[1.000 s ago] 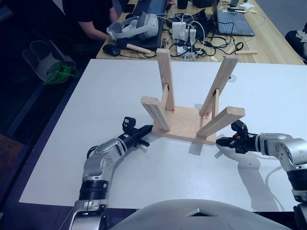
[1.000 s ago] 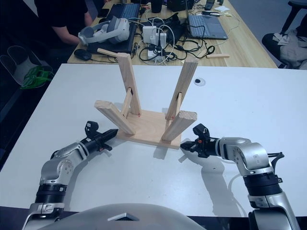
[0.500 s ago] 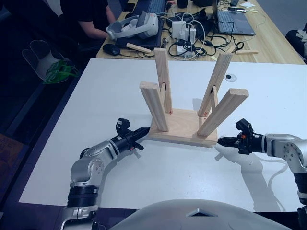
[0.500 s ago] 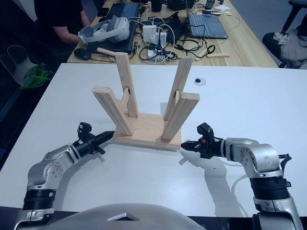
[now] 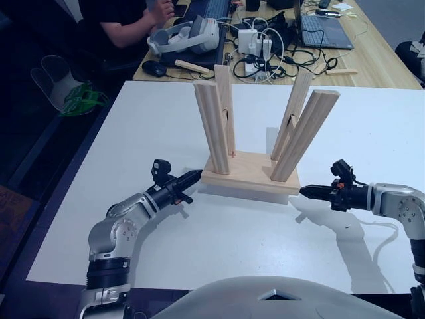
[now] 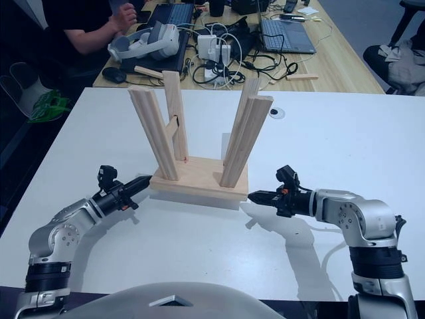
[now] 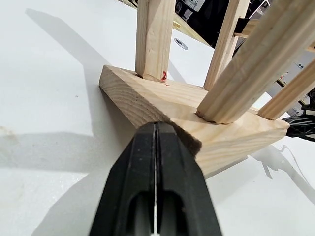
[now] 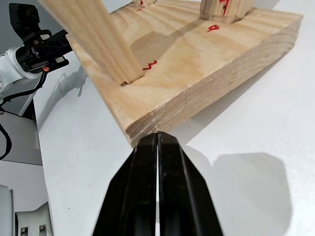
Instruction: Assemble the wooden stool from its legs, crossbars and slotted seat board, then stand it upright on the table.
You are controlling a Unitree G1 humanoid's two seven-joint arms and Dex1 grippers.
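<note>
Left eye view: the stool (image 5: pixel 252 143) sits upside down mid-table, seat board (image 5: pixel 249 181) tilted with its near edge off the table, legs (image 5: pixel 214 126) pointing up. The left gripper (image 5: pixel 192 177), fingers pressed together on nothing, has its tip at the board's near left corner; the right gripper (image 5: pixel 305 192), likewise closed and empty, is at the near right corner. Flipping it likely needs even, opposed pressure. The table (image 5: pixel 232 239) has room on the near side; a cluttered desk (image 5: pixel 378 66) borders its far edge.

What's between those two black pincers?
The stool, upside down on the table, legs up. The left gripper and right gripper sit at its near corners. The head views show it.
</note>
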